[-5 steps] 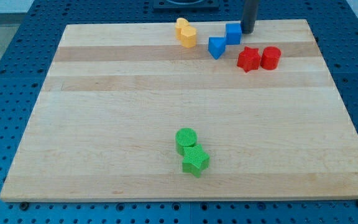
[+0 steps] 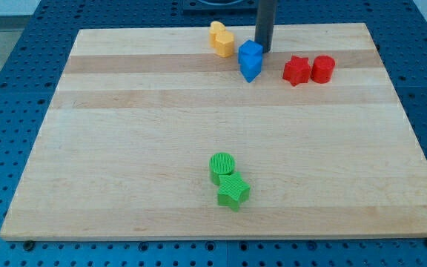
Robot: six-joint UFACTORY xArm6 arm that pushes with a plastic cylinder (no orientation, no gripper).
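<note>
My tip (image 2: 263, 49) stands near the view's top, just right of and touching or almost touching a blue cube (image 2: 250, 52). Directly below that cube, pressed against it, lies a second blue block (image 2: 251, 68) with a pointed lower end. Left of them sit two yellow blocks (image 2: 221, 38), close together. To the right rest a red star-like block (image 2: 296, 70) and a red cylinder (image 2: 322, 68), side by side.
A green cylinder (image 2: 222, 165) and a green star (image 2: 233, 193) touch each other low in the middle of the wooden board (image 2: 124, 148). Blue perforated table (image 2: 6, 89) surrounds the board.
My tip slid left by about 45 px. The blue cube went left with it and now sits right above the other blue block, which shifted slightly.
</note>
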